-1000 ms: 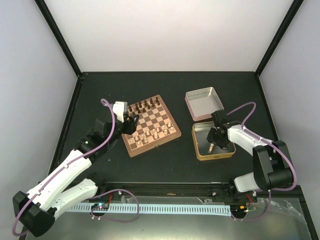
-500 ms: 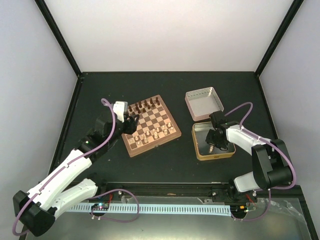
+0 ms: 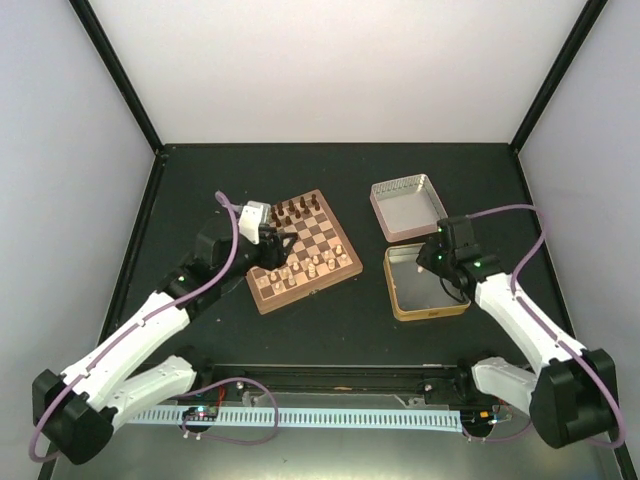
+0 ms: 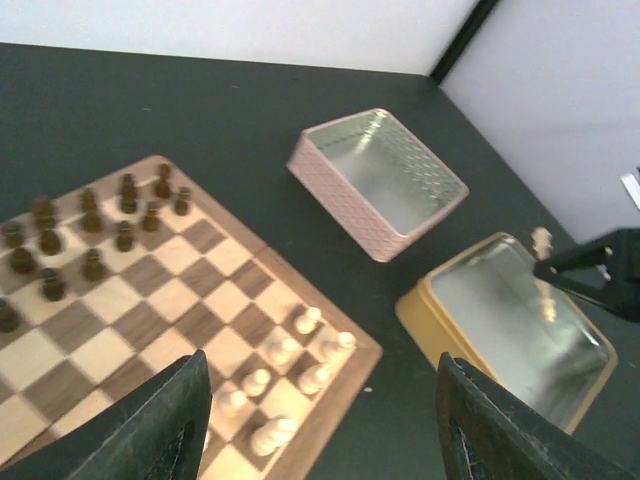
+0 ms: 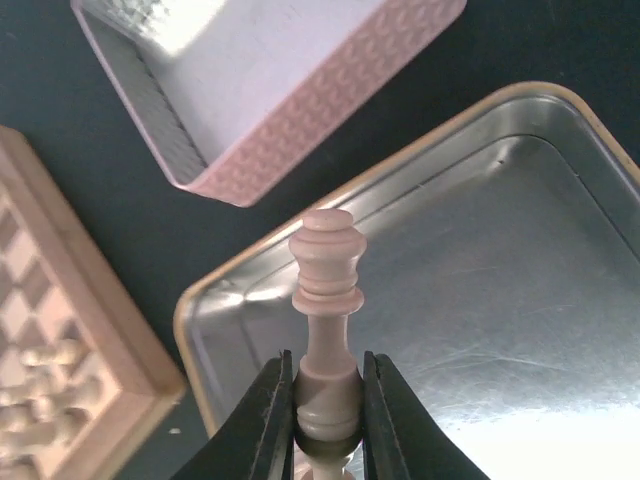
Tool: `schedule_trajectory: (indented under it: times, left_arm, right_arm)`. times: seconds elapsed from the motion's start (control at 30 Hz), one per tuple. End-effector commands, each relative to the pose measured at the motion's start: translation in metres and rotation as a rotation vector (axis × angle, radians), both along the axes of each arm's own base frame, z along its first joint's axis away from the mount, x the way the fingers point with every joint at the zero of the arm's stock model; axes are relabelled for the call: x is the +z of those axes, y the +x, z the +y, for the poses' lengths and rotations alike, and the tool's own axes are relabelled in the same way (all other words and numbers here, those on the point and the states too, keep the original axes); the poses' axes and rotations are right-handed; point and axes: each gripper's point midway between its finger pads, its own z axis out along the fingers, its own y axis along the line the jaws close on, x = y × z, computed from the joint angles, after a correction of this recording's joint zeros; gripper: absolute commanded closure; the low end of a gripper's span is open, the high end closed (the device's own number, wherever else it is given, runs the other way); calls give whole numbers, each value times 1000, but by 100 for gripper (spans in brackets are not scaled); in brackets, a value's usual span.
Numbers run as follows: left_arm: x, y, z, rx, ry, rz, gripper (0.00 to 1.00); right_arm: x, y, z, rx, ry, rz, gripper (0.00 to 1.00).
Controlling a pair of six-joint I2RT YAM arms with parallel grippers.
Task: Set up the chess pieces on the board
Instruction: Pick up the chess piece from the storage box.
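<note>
Now, your right gripper (image 5: 328, 400) pinches one pale chess piece (image 5: 325, 270) by its base, above the gold tin (image 5: 520, 330). Your left gripper (image 4: 320, 365) hangs over the board (image 4: 150, 330), its fingers wide apart with nothing between them. Other pale pieces (image 4: 285, 350) stand at the board's side nearest the tin, and dark pieces (image 4: 90, 225) stand at the opposite side.

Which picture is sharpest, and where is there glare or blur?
Right wrist view: the cream piece is crisp, and glare whitens the gold tin floor. Left wrist view: its own fingers are blurry dark shapes. Top view: evenly lit, no strong glare.
</note>
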Motion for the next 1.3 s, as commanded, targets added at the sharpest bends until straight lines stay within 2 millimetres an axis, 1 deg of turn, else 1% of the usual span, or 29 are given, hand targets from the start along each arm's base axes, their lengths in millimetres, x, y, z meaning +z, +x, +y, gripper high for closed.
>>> schedule_trajectory:
  times: [0.0,0.1,0.2,0.3,0.4,0.43,0.5,0.57,0.63,0.73,0.83,0.9,0.97,1.03,1.1,1.27]
  left_arm:
    - [17,-11,-39,-213,-118,-16,37]
    - [20,-14,-62,-297,-177,-14,37]
    - [23,-17,-89,-369,-206,-35,35]
    - [20,-22,-121,-443,-217,-46,33]
    - [12,-28,-152,-511,-219,-46,31]
    - [4,-28,-163,-530,-217,-39,30]
    - [-3,-31,-181,-572,-220,-32,29]
    - [-13,-37,-199,-621,-211,-20,29]
    - [-20,-39,-213,-652,-199,-23,28]
    - [-29,-42,-228,-679,-182,-26,28]
    - [-30,-43,-240,-698,-178,-37,28]
    - [-34,-46,-249,-713,-165,-38,29]
    - [-43,-46,-254,-709,-140,-26,32]
    - [-50,-45,-258,-704,-134,-9,38]
    - [-54,-44,-261,-698,-127,3,45]
    - [-63,-42,-264,-684,-96,18,56]
  right_arm:
    - [33,5,10,-55,141,-108,88]
    - [45,-2,17,-126,284,-114,87]
    - [47,-11,27,-206,454,-70,87]
    - [47,-16,38,-254,614,-44,87]
    - [46,-20,45,-291,727,-14,88]
    - [46,-22,48,-296,755,0,88]
    - [46,-26,52,-307,801,31,88]
    - [46,-29,55,-329,862,55,88]
    - [45,-33,60,-336,921,82,88]
    - [41,-38,67,-335,977,127,88]
    - [40,-41,70,-334,995,156,88]
    - [41,-42,71,-333,1009,161,88]
    - [44,-41,72,-330,1026,158,88]
    - [45,-42,73,-330,1031,165,88]
    - [44,-43,73,-331,1030,168,88]
    - [41,-44,72,-338,1025,175,88]
